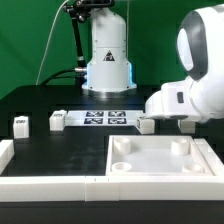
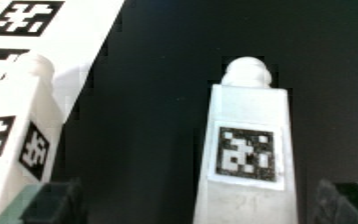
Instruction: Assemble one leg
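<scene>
matte black tabletop point(image 1: 60, 148) before a green backdrop carries smooth white plastic parts. the gripper point(image 2: 197, 205) stands wide open, its dark fingertips point(image 2: 51, 205) clear of the leg point(image 2: 247, 140), a squared block with a rounded peg end and a square tag, lying between the jaws with bare black surface on both sides. outside one finger lies the flat marker board point(image 2: 16, 90). a shallow tray-like piece point(image 1: 160, 165) with round corner sockets sits near the jaws.
</scene>
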Controlling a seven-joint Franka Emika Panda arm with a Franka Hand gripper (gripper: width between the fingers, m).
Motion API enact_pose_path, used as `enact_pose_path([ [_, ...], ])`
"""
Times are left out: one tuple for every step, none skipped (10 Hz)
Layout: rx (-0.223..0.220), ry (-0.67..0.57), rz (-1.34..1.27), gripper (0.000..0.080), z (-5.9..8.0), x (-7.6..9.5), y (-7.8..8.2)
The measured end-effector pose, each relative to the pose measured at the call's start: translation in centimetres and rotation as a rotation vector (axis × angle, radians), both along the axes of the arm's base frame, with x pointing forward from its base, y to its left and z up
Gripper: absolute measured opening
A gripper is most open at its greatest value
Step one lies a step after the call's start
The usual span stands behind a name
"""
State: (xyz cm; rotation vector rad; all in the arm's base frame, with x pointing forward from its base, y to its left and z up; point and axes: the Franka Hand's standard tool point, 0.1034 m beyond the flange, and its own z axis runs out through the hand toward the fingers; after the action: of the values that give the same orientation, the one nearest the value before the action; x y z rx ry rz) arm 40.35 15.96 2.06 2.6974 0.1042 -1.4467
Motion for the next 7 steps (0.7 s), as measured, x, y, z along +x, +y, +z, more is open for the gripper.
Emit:
enact_pose_path([
  [0.0,-0.001,0.003,0.0649,-0.4,-0.4,0.1],
  [-0.002,0.008,0.007,0.0649,-0.7,-1.0,0.1],
  [-0.007,0.024,0.009,0.0649,-1.0,-1.8,0.0],
  [-0.01,0.035,0.011,0.0649,-1.1,-2.3,-0.1],
  [-0.012,0.043,0.012,0.0649,-1.3,-2.7,-0.2],
  [-0.013,0.047,0.012,0.0649,-1.3,-2.9,-0.3],
  [-0.013,0.047,0.012,0.0649,-1.3,-2.9,-0.3],
])
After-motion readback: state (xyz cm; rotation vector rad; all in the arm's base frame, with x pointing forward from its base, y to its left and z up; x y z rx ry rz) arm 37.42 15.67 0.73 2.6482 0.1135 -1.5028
